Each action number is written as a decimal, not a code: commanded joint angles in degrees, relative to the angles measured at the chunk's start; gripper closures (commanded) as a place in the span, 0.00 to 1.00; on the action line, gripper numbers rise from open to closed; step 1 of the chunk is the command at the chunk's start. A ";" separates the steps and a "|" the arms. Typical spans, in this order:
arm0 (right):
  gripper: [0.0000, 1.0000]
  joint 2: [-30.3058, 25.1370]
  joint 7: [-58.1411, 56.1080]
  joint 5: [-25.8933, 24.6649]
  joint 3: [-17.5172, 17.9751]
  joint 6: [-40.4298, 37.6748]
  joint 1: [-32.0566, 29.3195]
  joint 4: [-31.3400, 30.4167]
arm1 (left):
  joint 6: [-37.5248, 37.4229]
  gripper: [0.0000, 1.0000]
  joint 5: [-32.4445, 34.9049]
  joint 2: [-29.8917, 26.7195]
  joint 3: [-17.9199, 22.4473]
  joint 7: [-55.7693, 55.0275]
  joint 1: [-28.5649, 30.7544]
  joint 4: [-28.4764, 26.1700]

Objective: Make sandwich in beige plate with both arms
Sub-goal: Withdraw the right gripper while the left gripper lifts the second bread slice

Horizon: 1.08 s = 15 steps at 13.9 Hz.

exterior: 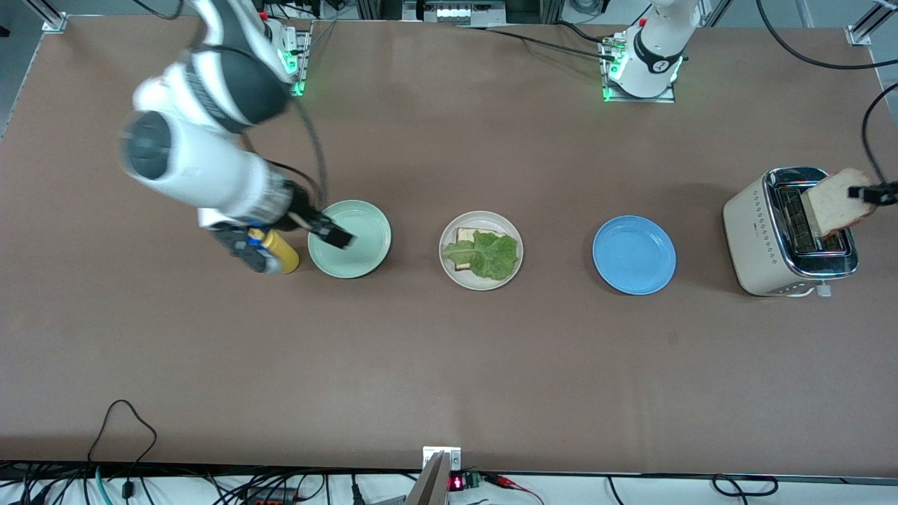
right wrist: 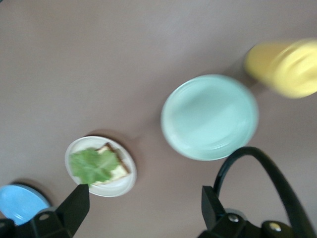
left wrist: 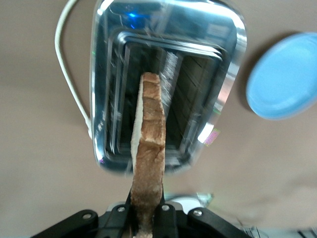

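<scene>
The beige plate (exterior: 480, 279) holds one toast slice (exterior: 463, 236) with a lettuce leaf (exterior: 489, 254) on top; it also shows in the right wrist view (right wrist: 124, 186). My left gripper (exterior: 872, 193) is shut on a second toast slice (exterior: 833, 203) and holds it upright just above the toaster (exterior: 754, 238). In the left wrist view the slice (left wrist: 148, 148) stands edge-on between the fingers of the left gripper (left wrist: 147, 218), over the toaster slot (left wrist: 198, 94). My right gripper (exterior: 335, 235) is open and empty in the air over the mint green plate (exterior: 368, 235); the right wrist view shows the right gripper (right wrist: 143, 208) empty too.
A yellow bottle (exterior: 282, 253) stands beside the mint green plate toward the right arm's end. A blue plate (exterior: 633, 254) lies between the beige plate and the toaster. The toaster's white cord (left wrist: 67, 74) runs along the table.
</scene>
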 commanded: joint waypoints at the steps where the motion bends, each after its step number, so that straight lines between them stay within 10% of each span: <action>1: 0.00 -7.09 -12.41 -0.85 0.64 -5.63 -7.64 -3.44 | -13.83 0.99 -2.44 0.08 -0.55 1.81 -2.77 13.69; 7: 0.00 -12.81 -48.43 -9.46 -9.02 -13.39 -12.85 -3.80 | -15.29 1.00 -28.87 0.17 -1.79 -0.90 -6.54 6.36; 12: 0.00 -14.32 -50.86 -15.18 -9.12 -12.94 -15.14 -4.06 | -5.46 1.00 -37.16 -0.45 -3.01 -2.76 -14.54 -5.58; 15: 0.00 -14.05 -51.48 -14.92 -13.49 -13.30 -10.43 -3.89 | 6.92 1.00 -40.24 -0.98 -11.78 -2.84 -14.73 -13.59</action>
